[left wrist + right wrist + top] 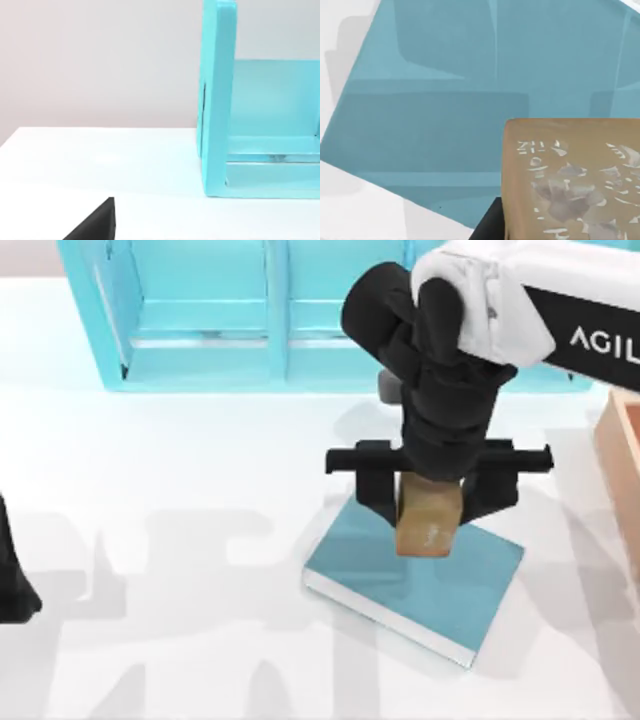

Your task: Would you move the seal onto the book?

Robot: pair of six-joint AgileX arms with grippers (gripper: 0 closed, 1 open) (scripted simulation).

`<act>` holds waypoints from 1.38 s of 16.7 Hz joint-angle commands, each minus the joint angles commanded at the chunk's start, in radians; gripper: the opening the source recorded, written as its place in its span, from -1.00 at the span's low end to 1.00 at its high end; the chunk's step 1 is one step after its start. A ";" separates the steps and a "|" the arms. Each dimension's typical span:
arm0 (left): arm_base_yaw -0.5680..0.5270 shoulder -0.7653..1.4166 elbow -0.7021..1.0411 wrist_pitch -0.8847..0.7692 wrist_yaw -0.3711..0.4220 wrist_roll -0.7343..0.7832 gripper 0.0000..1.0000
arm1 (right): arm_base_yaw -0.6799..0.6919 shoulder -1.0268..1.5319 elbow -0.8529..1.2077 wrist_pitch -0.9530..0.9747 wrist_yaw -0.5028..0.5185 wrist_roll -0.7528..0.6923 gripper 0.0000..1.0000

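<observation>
Book [440, 580], teal and flat, lies at lower centre-right of the top view; just above it hangs the seal [430, 520], pinched between the right gripper [432, 502] jaws, evidently positioned for setting down. Farther back stands the teal shelf unit [200, 330]. At far left the left gripper [12, 580] sits parked, jaws unreadable.

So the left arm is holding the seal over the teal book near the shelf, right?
Not quite: it is the right gripper that holds the seal over the book, as the top view shows. The left arm sits parked at the table's left edge.
</observation>
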 joint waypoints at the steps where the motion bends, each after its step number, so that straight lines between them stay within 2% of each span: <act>1: 0.000 0.000 0.000 0.000 0.000 0.000 1.00 | 0.001 0.000 0.003 -0.003 0.000 0.000 -1.00; 6: 0.000 0.000 0.000 0.000 0.000 0.000 1.00 | 0.002 0.001 0.009 -0.011 0.001 -0.001 -1.00; 19: 0.000 0.000 0.000 0.000 0.000 0.000 1.00 | 0.002 0.001 0.009 -0.011 0.001 -0.001 0.96; 23: 0.000 0.000 0.000 0.000 0.000 0.000 1.00 | 0.002 0.001 0.009 -0.011 0.001 -0.001 1.00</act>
